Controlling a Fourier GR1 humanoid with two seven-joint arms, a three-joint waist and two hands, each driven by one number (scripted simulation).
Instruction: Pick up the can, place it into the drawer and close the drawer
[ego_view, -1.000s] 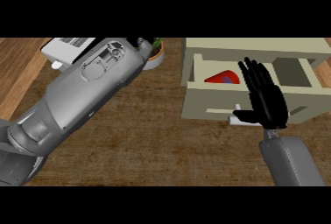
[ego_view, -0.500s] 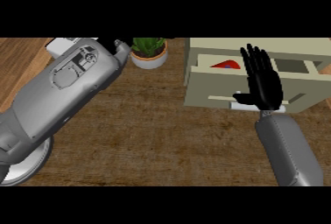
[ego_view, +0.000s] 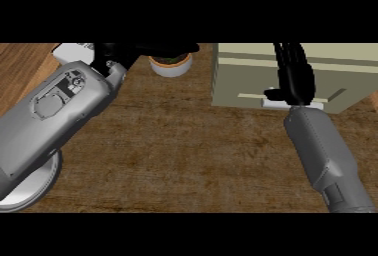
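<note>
— That beige drawer (ego_view: 244, 80) at the far right of the counter (ego_view: 184, 150), how does it look?
— Front flush with its cabinet, white handle (ego_view: 272, 103) low (the can doesn't show). A second ago it stood open, something red inside.
— The hands?
— Right hand (ego_view: 293, 75) flat on the front, fingers straight. Left hand (ego_view: 122, 50) by the plant pot (ego_view: 171, 65); open or closed, I can't tell.

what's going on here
The right robot hand lies flat against the front of the drawer, which looks shut or nearly so. No can is in view. The left robot hand hangs at the far left beside a plant, its forearm over a plate.
</note>
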